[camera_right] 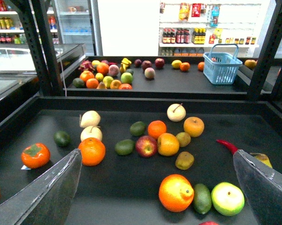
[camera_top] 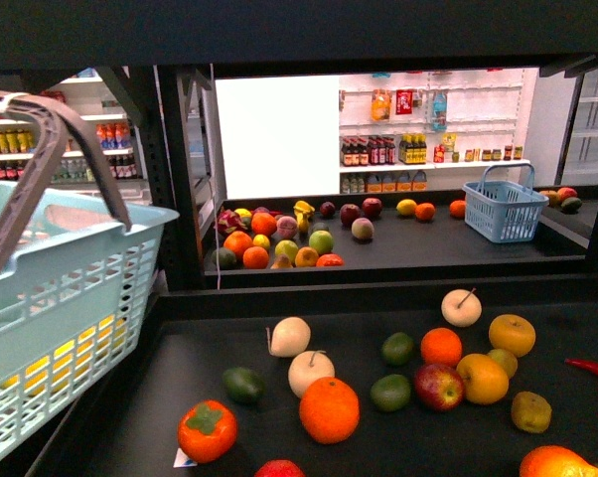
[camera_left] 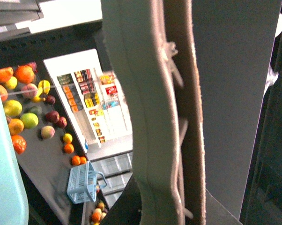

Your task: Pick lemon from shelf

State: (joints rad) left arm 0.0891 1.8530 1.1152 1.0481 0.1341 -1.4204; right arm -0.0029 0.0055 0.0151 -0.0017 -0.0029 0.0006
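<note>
My right gripper (camera_right: 156, 154) hangs wide and empty over the near tray; the left one grips a basket by its handle (camera_left: 155, 117), which fills its view. The lemon (camera_top: 406, 207), I judge, lies far back on the shelf (camera_top: 378, 270), just left of an orange (camera_top: 424, 211). It should be light, firm and slick, best pinched across its short middle. It is too small there to be sure of.

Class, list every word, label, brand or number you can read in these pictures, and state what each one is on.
None can be read.
Bottle labels on the white wall shelves: too small and blurred.
Hanging packets above them: blurred.
Fruit, blue basket: no lettering visible.
</note>
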